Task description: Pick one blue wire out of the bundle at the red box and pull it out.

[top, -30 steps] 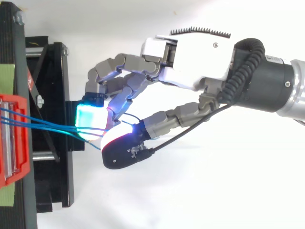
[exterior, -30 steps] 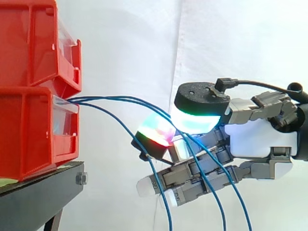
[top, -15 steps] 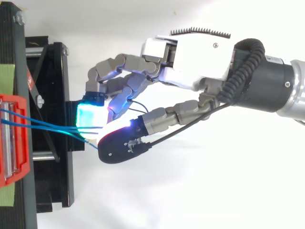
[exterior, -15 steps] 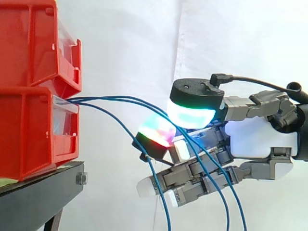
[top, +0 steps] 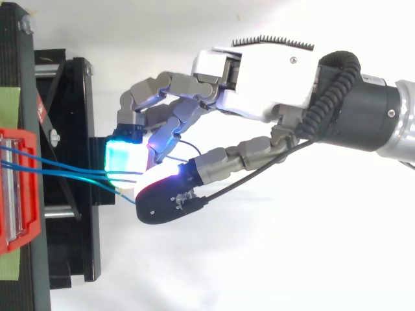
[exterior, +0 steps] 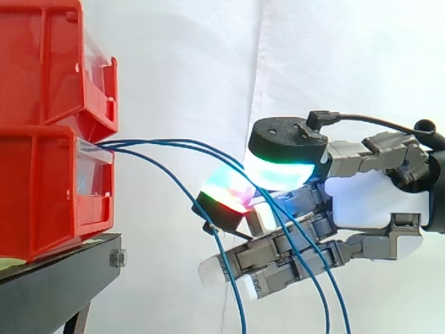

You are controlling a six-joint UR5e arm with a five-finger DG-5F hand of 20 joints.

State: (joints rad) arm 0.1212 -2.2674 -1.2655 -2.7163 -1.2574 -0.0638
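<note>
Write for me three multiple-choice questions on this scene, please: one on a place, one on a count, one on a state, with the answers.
1. From where do the wires come?
A. upper bin
B. lower bin
C. stand
2. How many wires are there?
A. three
B. two
C. five
3. The wires are:
A. pulled free
B. coiled on the stand
C. with ends in the lower bin, drooping past the robot hand
Answers: 1 B, they leave over the lower bin's front; 2 A, the side view shows three blue strands; 3 C, their ends run into the lower bin.
</note>
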